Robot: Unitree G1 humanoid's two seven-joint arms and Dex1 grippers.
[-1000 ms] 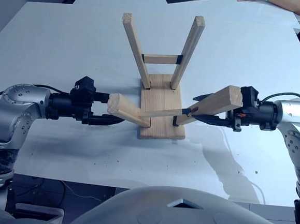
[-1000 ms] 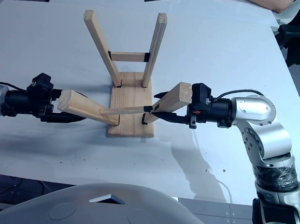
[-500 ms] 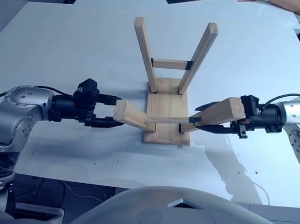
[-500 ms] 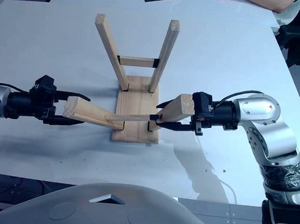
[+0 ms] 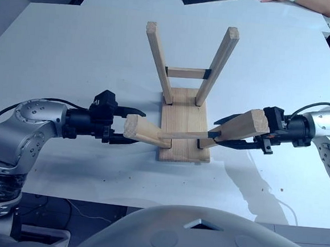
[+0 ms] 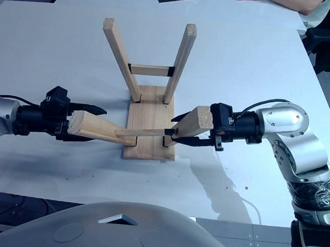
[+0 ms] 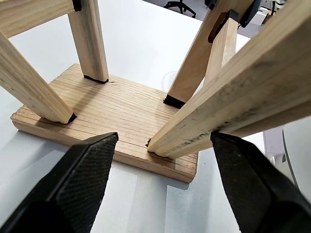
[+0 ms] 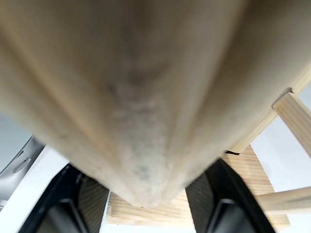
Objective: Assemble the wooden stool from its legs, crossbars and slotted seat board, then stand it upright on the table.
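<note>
Table point(image 5: 74, 42), seen from the head; 12 o'clock is away from the robot.

- Left gripper point(image 5: 136, 126): comes in from 9 o'clock and straddles the top end of the near-left leg point(image 5: 150, 135). Jaws are apart. The wrist view shows a gap at the left pad only, with the right pad's tip overlapping the leg, so nothing is held.
- Near-left leg: its foot sits in the slot at the 8 o'clock corner of the seat board point(image 5: 184, 109), and it leans out toward 9 o'clock.
- Seat board: lies flat on the table at centre, underside up.
- Far-left leg point(image 5: 160, 63) and far-right leg point(image 5: 218, 65): seated at the 11 and 1 o'clock corners and joined by the far crossbar point(image 5: 186, 72).
- Near crossbar point(image 5: 186, 135): spans the two near legs.
- Near-right leg point(image 5: 240, 124): its foot is at the 4 o'clock corner, and it leans out toward 3 o'clock.
- Right gripper point(image 5: 218, 133): comes in from 3 o'clock. Its jaws are closed on the near-right leg, with the pads tight against both faces in the wrist view.

Progress, my judgement: assembly looks finished, with four legs and two crossbars fitted, though I cannot confirm how deep the near joints sit. The stool is upside down. Turning it over and standing it on its legs is left to do.
</note>
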